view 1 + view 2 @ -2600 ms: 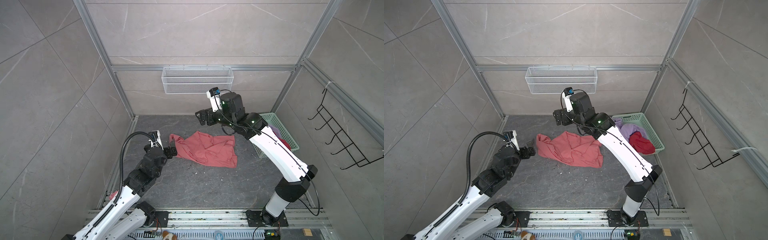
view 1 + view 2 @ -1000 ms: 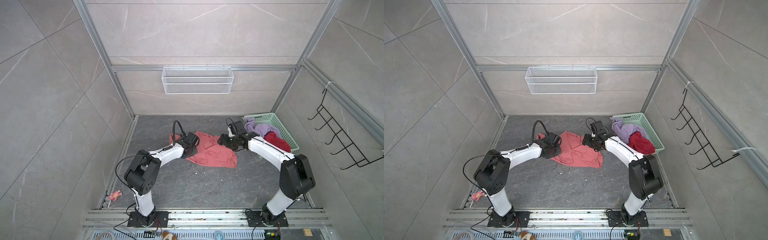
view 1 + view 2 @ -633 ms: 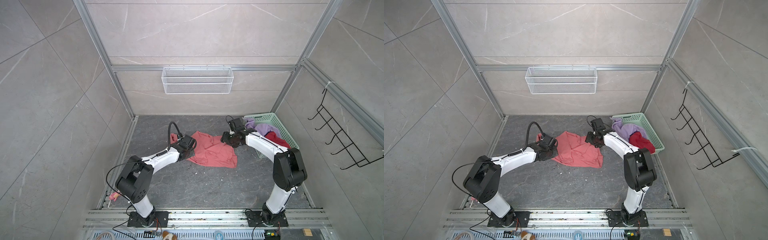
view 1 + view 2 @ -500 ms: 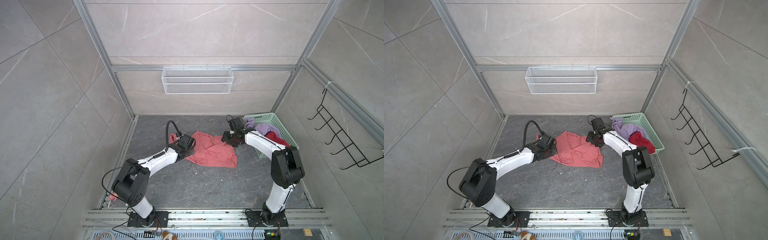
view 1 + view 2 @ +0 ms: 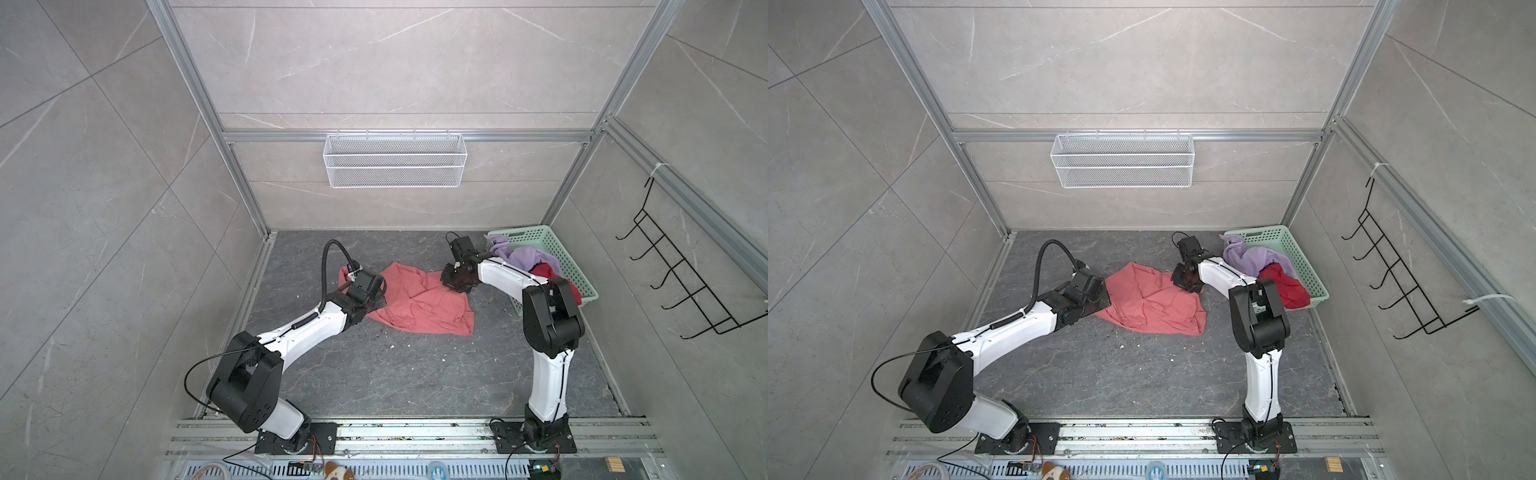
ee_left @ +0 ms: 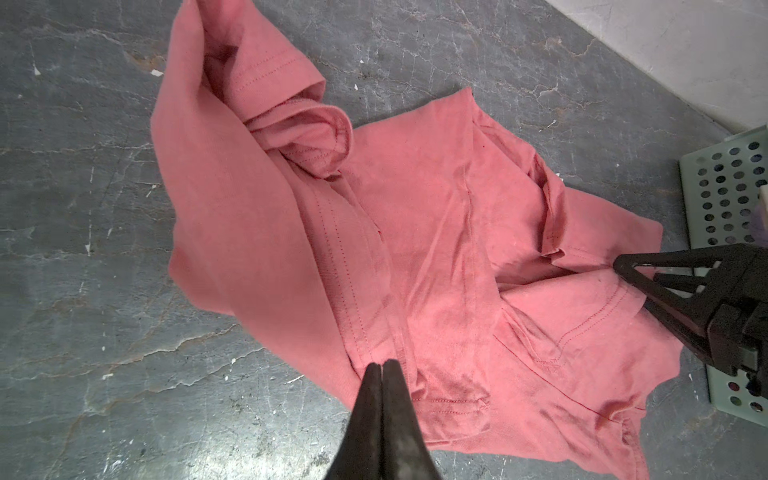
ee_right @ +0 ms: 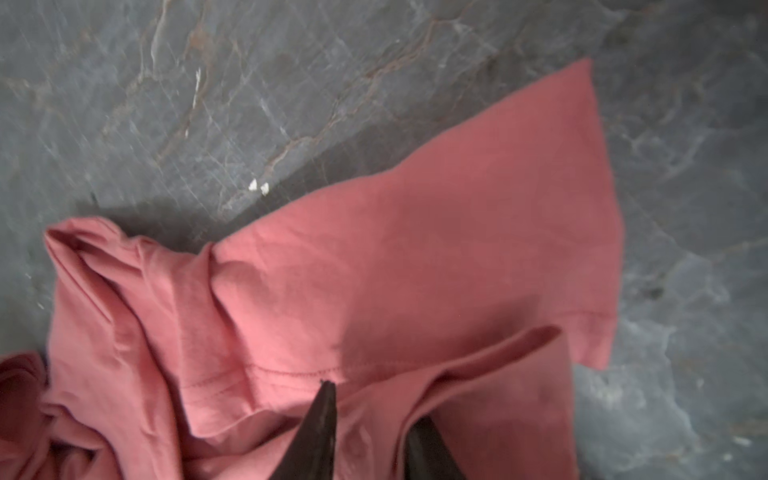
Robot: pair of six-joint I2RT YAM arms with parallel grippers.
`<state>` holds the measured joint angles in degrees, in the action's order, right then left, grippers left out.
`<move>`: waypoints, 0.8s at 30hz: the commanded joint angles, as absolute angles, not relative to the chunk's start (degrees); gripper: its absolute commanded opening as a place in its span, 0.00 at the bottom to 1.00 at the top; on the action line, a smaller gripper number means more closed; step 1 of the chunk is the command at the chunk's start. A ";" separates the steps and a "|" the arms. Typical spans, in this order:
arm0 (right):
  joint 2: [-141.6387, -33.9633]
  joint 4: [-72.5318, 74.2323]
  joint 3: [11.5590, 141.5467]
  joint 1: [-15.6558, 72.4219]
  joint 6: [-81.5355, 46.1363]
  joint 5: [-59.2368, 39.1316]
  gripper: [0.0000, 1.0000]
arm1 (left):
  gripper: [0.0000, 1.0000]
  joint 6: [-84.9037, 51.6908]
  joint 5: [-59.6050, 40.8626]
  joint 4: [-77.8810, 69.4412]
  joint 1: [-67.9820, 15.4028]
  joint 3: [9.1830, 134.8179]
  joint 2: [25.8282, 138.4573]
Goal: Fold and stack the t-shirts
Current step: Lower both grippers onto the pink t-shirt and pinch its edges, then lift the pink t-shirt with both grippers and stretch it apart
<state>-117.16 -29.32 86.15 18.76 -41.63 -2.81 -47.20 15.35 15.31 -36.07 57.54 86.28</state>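
The salmon-pink t-shirt (image 5: 419,303) lay crumpled on the desk's (image 5: 374,374) far middle. The left fingers (image 6: 370,399) were clamped together above it, empty. The right fingers (image 7: 320,424) straddled a fold, grip uncertain. Best to get both pinches, then lift evenly to spread it flat.

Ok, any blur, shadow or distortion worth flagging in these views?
Right wrist view: motion-blurred throughout, floor veins smeared, the right tool shadowing the tee. Left wrist view: sharp, stitching legible, only the left tool slightly soft near the lens. Both top views: even light, no glare, frame posts splayed by the wide angle.
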 commanded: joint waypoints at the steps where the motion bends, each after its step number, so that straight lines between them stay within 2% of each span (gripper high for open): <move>1: -117.96 -30.87 87.00 18.57 -42.22 -2.75 0.00 | 0.12 -45.62 15.60 17.05 -36.32 60.07 86.80; 4: -116.83 -30.35 85.32 18.53 -42.19 -2.20 0.00 | 0.37 -45.44 15.86 21.18 -36.49 63.17 89.93; 7: -114.47 -29.67 83.22 18.37 -42.19 -1.46 0.00 | 0.52 -45.02 15.97 24.80 -36.64 66.19 93.34; 10: -111.68 -29.52 81.45 18.39 -41.58 -0.41 0.00 | 0.61 -45.39 16.04 26.57 -37.16 68.51 96.89; 19: -101.97 -28.13 74.54 18.29 -40.62 1.20 0.00 | 0.61 -46.72 20.03 31.64 -37.36 74.66 106.17; 24: -98.39 -28.30 72.27 18.29 -39.82 1.76 0.00 | 0.52 -47.35 20.26 31.55 -37.35 75.56 108.43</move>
<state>-100.75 -28.40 73.82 18.61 -41.01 -0.14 -46.46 18.20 29.47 -37.36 73.67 107.57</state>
